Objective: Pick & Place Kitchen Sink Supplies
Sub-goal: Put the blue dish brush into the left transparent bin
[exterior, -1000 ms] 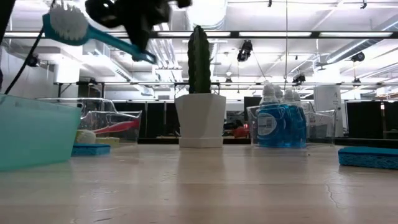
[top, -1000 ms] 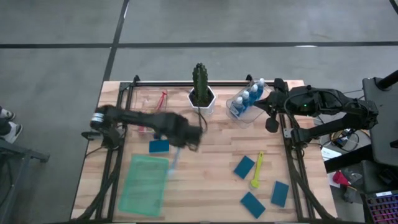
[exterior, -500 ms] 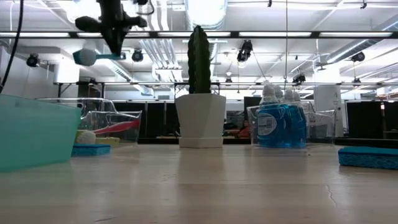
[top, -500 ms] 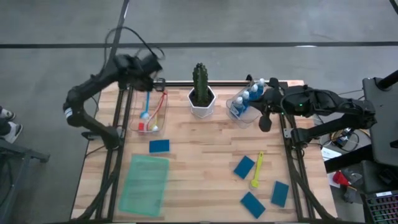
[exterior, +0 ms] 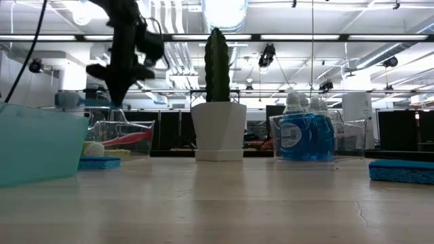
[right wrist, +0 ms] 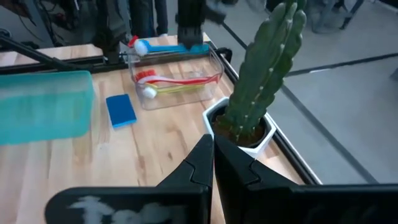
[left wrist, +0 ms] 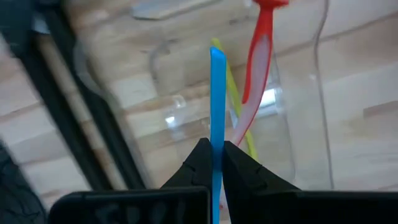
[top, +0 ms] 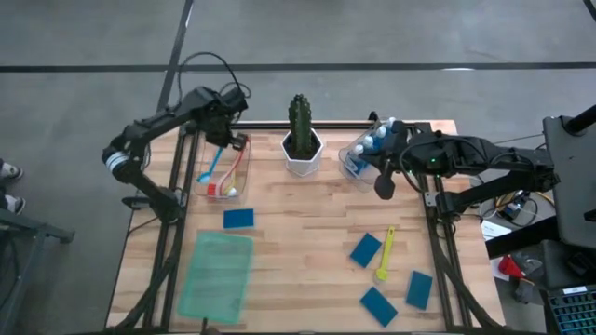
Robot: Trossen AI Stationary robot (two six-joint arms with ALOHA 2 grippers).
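My left gripper is at the far-left corner above a clear bin, shut on the blue brush. A pink brush and a yellow brush lie in the bin. My right gripper is shut and empty, hovering just near of the clear holder with the blue bottles. The lime brush and several teal sponges lie flat on the table's right half. One more sponge lies by the bin. My left gripper pinches the blue brush's thin handle between its two fingers, which come from above and point down. The brush sits about level, lifted clear over the bin. Its head sticks out to one side of the fingers.
A cactus in a white pot stands at the far edge between the bin and the bottle holder. A translucent green tray lies near left. Black rails run along the table's left and right sides.
My left gripper carried the blue brush from the table's middle to the far-left corner, swung it round over the clear bin and then came down toward it. My right gripper drifted a little toward the table's left.
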